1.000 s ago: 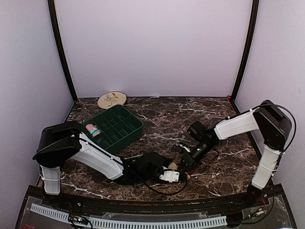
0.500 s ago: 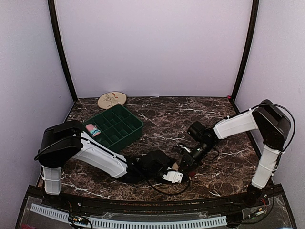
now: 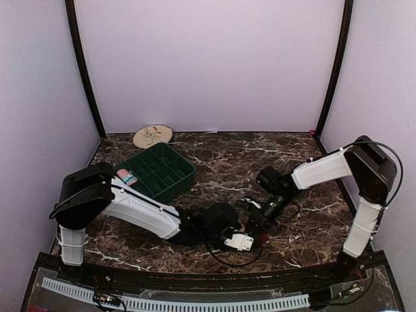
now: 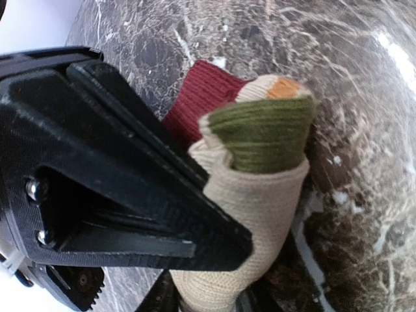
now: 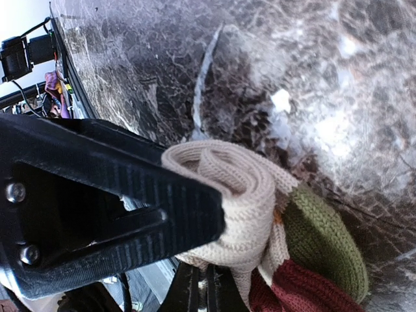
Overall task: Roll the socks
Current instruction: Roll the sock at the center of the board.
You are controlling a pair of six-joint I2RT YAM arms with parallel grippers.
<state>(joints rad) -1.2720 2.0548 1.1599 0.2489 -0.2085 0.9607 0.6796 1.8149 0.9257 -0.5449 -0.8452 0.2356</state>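
The tan striped sock [image 4: 257, 195] is partly rolled, with an olive-green band, an orange patch and a dark red toe showing at its end. My left gripper [image 4: 214, 279] is closing on the tan roll. My right gripper [image 5: 211, 253] is shut on the same sock [image 5: 253, 195], pinching its cream rolled end just above the marble. In the top view both grippers, left [image 3: 244, 235] and right [image 3: 257, 221], meet at the front middle and hide most of the sock. The pink sock [image 3: 125, 177] lies rolled in the green tray [image 3: 175, 170].
The green divided tray stands at the left middle of the marble table [image 3: 260, 162]. A round cream plate [image 3: 153, 136] lies by the back wall. Dark posts and pale walls close in both sides.
My left arm has stretched further right, and its gripper has shifted right toward the right gripper. The tan patch of sock seen between them earlier is now mostly covered.
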